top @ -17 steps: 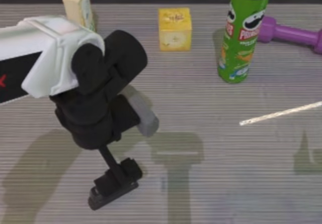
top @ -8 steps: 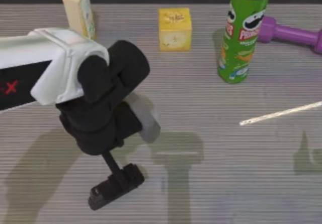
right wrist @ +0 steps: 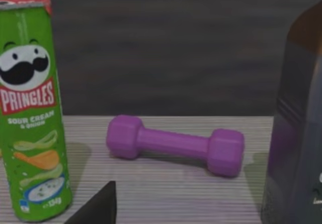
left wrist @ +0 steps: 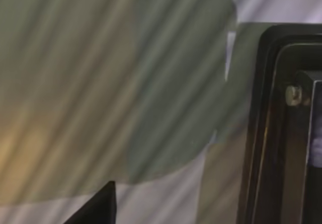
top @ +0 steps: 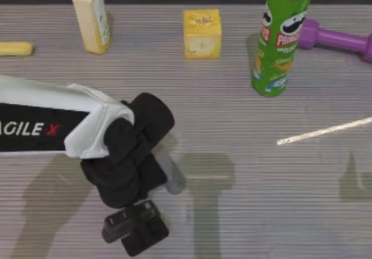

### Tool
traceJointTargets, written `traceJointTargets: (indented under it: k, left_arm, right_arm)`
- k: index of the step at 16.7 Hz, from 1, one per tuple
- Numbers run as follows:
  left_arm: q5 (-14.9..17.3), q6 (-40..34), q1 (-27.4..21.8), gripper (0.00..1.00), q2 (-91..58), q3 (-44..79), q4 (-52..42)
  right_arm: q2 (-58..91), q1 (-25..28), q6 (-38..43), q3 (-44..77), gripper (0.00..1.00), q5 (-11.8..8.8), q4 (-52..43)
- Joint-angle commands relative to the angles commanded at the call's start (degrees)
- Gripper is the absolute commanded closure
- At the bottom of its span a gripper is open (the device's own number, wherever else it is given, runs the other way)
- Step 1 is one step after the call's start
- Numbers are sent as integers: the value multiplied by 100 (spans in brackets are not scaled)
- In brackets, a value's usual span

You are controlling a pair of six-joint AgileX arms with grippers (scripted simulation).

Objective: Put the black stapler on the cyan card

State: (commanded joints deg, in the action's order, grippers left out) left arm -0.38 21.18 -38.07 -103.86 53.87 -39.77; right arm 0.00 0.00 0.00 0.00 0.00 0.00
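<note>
Black stapler point(top: 125, 225) sits at the near edge of the table, left of centre: small, elongated, matte black, angled across the striped tabletop point(top: 244, 171). Left wrist view shows its glossy black body point(left wrist: 282, 133) very close, stepped edges and a small metal rivet. Left gripper point(top: 139, 227) is right down on it, bulky black wrist above, white arm shell lettered AGILE X running off the left edge; can't tell if the fingers are spread or clamped, the wrist blocks them. No cyan card visible in any view. Further out: cream squeeze bottle point(top: 91, 16) with green cap at far left, a yellow rounded thing point(top: 15, 49) at the left edge, yellow cube-shaped box point(top: 202, 33) far centre, tall green chip can point(top: 281, 36) with red lid, purple dumbbell point(top: 337, 38) just beside it with hex ends, thin pale stick point(top: 323, 131) lying on the right side. Right arm out of the top view; its wrist camera faces the can and dumbbell, dark bottle point(right wrist: 297, 128) close by.
</note>
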Motion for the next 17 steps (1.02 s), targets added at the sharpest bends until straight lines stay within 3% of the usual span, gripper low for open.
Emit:
traceJointTargets:
  k: [4, 17]
  left_arm:
    - [0, 1, 0, 0, -18, -25, 36]
    - [0, 1, 0, 98, -18, -25, 36]
  right_arm:
    - [0, 0, 0, 0, 0, 0, 0]
    - [0, 0, 0, 0, 0, 0, 0]
